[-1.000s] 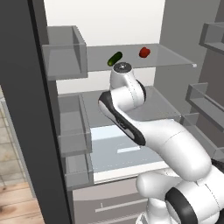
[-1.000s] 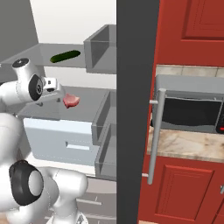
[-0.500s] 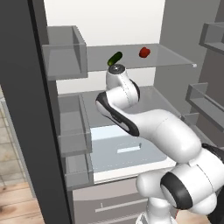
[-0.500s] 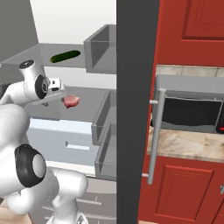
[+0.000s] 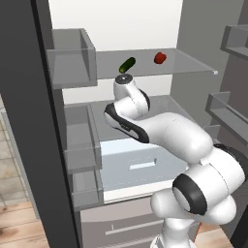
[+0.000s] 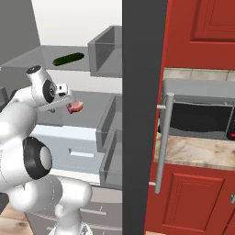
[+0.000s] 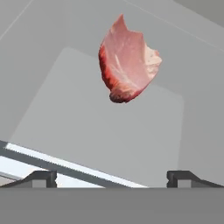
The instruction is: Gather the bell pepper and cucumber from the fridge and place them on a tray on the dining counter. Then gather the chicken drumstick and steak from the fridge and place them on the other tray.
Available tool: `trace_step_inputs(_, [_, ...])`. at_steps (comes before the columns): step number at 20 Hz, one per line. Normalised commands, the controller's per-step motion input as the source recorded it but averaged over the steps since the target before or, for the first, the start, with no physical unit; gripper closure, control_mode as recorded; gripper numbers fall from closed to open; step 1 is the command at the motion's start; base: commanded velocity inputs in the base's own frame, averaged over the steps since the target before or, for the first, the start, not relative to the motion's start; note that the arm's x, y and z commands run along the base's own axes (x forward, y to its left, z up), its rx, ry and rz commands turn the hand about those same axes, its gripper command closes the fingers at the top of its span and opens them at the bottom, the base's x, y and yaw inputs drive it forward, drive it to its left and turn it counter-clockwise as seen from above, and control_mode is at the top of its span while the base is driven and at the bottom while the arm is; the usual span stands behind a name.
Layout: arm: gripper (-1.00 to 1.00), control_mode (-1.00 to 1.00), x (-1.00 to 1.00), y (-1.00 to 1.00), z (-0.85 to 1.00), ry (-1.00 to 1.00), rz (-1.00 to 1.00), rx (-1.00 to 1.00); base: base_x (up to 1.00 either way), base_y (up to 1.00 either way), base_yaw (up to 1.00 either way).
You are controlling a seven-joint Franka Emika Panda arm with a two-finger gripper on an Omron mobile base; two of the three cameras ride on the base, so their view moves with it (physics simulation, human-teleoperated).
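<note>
light: even, bright — shadows: faint | focus: sharp — glare: none

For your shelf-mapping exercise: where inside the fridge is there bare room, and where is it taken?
Upper glass shelf: bare right of the bell pepper; cucumber sits beside it. Lower shelf: bare around the steak, with the open gripper before it.

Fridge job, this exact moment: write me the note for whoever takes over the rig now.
Tool: open, empty, inside the fridge at the middle shelf, pointed at the steak, not touching it.
Cucumber and bell pepper: on the top glass shelf, apart from each other.
Steak: on the middle shelf, ahead of the tool.
Done: fridge open; nothing picked yet.
Left: carry cucumber and pepper to one tray, then drumstick and steak to the other.
</note>
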Motion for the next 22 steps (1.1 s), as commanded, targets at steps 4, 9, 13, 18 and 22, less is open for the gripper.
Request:
trace_step_inputs(4, [-1.0, -1.0, 0.23, 0.0, -0.17, 0.04, 0.0, -0.02, 0.0, 0.0, 0.0])
trace_step_inputs(9, [-1.0, -1.0, 0.17, 0.0, -0.07, 0.0, 0.0, 0.0, 0.0, 0.0, 0.0])
trace_step_inputs(13, [-1.0, -1.0, 0.2, 0.0, 0.0, 0.0, 0.01, 0.0, 0.0, 0.0, 0.0])
trace_step_inputs(18, [-1.0, -1.0, 0.23, 0.0, -0.04, 0.0, 0.02, 0.0, 0.0, 0.0, 0.0])
trace_step_inputs(22, [-1.0, -1.0, 0.28, 0.0, -0.12, 0.0, 0.03, 0.0, 0.0, 0.0, 0.0])
